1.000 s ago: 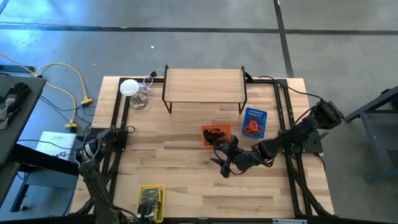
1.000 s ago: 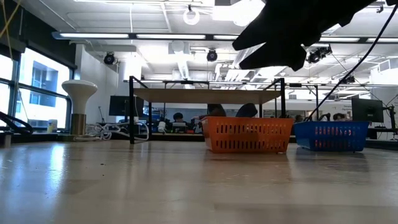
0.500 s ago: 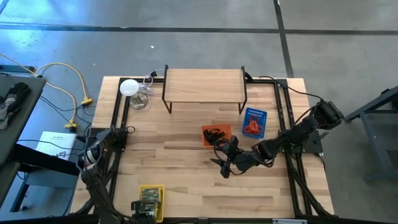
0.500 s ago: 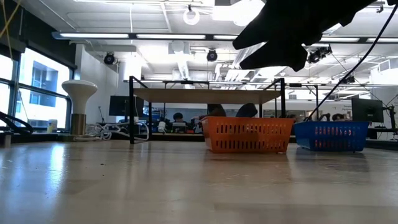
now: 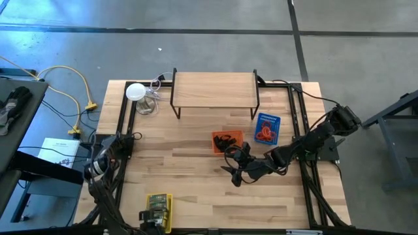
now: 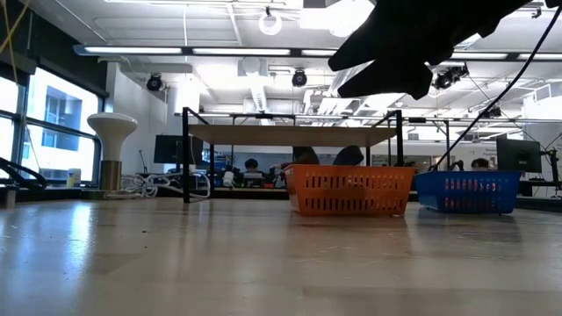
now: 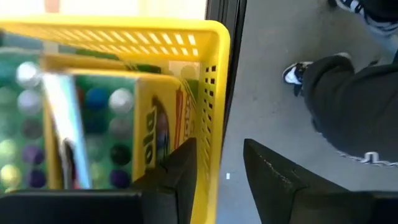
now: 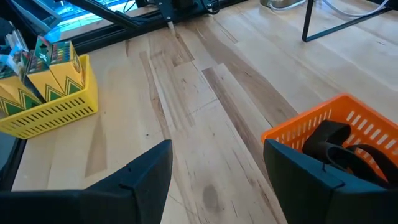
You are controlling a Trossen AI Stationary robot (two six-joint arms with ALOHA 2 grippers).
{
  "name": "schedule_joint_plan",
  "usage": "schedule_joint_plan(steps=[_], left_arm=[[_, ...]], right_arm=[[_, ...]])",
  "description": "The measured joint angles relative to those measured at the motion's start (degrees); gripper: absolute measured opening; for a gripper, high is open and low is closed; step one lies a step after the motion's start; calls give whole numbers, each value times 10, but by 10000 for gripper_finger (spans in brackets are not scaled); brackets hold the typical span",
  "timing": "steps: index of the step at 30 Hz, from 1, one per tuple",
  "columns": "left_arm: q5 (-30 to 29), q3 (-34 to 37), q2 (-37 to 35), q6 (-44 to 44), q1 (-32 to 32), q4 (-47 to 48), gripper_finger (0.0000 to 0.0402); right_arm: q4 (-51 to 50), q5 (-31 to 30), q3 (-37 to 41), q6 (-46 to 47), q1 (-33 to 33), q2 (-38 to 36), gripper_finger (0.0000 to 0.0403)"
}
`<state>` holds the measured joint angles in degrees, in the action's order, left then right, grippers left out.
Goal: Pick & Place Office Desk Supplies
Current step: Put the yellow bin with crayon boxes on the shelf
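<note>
Three small baskets sat on the wooden table. An orange basket near the middle held black clips; just beside it, toward the right side, a blue basket held red ring-shaped bands. A yellow basket at the near left edge held yellow-green oblong packs standing upright. The right gripper hung above bare wood just in front of the orange basket, fingers spread wide, empty. The left gripper hovered at the yellow basket's outer wall, fingers partly apart, one inside the rim and one outside, gripping nothing. A person's shoe and trouser leg showed on the floor beyond.
</note>
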<state>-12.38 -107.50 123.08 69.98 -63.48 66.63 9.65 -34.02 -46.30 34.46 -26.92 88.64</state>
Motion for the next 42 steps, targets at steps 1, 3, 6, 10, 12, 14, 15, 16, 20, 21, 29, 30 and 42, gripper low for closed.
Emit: schedule_joint_plan(steps=[1, 3, 6, 10, 12, 14, 15, 16, 20, 21, 29, 30, 42], left_arm=[[0, 0, 2, -11, 2, 0, 125], [1, 0, 7, -25, 6, 0, 125], [4, 0, 14, -29, 8, 0, 125], [11, 0, 21, -25, 8, 0, 125], [16, 0, 21, -25, 9, -2, 120], [19, 0, 22, -24, 11, -1, 109], [20, 0, 22, -22, 11, -1, 102], [21, 0, 22, -22, 11, -1, 94], [26, 0, 22, -22, 11, -2, 61], [26, 1, 22, -22, 11, -2, 52], [26, 0, 29, -38, 14, -1, 7], [27, 0, 29, -39, 15, -1, 7], [58, -50, 20, -118, 43, 139, 3]], right_arm=[[0, 0, 0, 0, 0, 0, 240], [0, 0, 0, 0, 0, 0, 240], [0, 0, 0, 0, 0, 0, 240], [0, 0, 0, 0, 0, 0, 240], [0, 1, 0, 0, 0, 0, 240], [0, 1, 0, 0, 0, 0, 240], [0, 1, 0, 0, 0, 0, 240], [0, 4, 0, 0, 0, 0, 240], [0, 27, 0, 3, 0, 0, 240], [0, 31, 0, 3, 0, 0, 240], [29, 42, 0, 2, -2, 0, 240], [37, 42, 0, 1, -4, 0, 240], [255, 46, 0, -111, -62, 0, 240]])
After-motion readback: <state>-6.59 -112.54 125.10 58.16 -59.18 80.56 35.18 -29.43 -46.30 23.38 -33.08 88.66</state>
